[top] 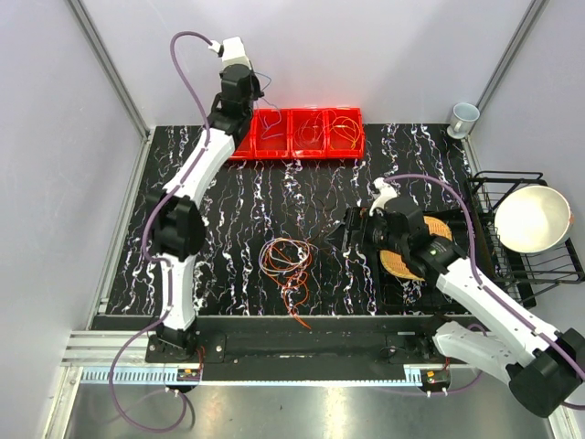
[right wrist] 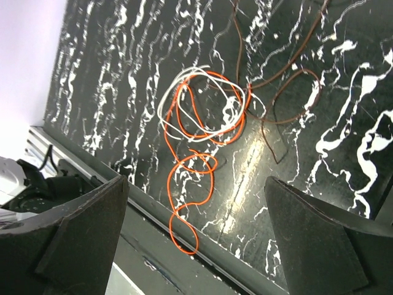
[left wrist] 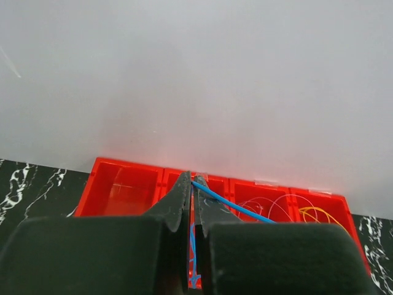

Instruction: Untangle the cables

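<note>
Your left gripper (left wrist: 191,184) pinches a thin blue cable (left wrist: 236,208) over the glossy red bins (left wrist: 123,187). Your right gripper (right wrist: 195,190) stands wide above loose orange, white and brown cable loops (right wrist: 233,120) on the marbled black table (right wrist: 110,74).

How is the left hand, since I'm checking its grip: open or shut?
Shut on the blue cable: the left hand shows fingers pressed together around it.

2 arms (top: 187,178). 1 red tray (left wrist: 123,190) with 4 compartments. In the tangle on the table (top: 228,219): 1 orange cable (right wrist: 184,252), 1 white cable (right wrist: 164,98), 1 brown cable (right wrist: 273,144). 1 blue cable (left wrist: 233,201) up by the tray. 1 cup (top: 463,116), 1 bowl (top: 532,219), 1 wire rack (top: 548,267), 1 round woven mat (top: 430,249). Cables inside the tray are too thin to count.
</note>
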{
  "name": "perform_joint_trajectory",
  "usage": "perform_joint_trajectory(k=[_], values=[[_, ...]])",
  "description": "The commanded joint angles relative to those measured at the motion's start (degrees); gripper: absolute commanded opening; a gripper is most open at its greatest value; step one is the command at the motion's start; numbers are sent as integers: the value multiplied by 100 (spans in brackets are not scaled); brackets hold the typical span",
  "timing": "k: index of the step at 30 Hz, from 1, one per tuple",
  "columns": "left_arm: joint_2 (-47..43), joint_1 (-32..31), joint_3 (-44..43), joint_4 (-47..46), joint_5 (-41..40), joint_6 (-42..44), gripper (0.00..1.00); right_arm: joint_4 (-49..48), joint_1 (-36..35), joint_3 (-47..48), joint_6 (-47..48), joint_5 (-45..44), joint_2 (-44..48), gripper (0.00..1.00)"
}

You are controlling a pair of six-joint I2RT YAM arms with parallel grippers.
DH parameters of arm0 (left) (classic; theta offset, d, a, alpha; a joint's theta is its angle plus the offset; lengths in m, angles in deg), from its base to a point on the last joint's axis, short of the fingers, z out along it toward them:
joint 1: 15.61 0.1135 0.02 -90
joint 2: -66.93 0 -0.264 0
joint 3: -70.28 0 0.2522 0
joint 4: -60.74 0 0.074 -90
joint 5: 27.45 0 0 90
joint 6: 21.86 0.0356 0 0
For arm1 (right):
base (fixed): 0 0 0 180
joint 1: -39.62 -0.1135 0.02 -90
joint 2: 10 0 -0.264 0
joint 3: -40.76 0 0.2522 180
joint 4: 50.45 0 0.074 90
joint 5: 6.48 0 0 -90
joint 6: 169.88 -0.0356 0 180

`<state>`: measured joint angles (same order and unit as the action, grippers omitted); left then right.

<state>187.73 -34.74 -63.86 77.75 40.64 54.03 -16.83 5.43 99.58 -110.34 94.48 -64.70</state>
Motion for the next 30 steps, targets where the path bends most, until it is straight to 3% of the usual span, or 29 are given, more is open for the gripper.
perform_joint_trajectory(k=[1,9,23,27,30], values=[[593,182,-574,-745,135,-224,0,-87,-35,-67,14,-147,-181,97],[2158,375,-1707,-615,345,-619,0,-553,-26,-234,-320,125,-761,97],[2528,613,-1357,-983,1197,-1269,1,-755,-35,-50,-399,196,-1061,96],[2633,604,-1401,-984,1400,-1349,5,-808,-35,-76,-417,205,-1122,96],[2774,604,-1620,-817,1549,-1358,17,-852,-35,-94,-435,231,-1140,96]])
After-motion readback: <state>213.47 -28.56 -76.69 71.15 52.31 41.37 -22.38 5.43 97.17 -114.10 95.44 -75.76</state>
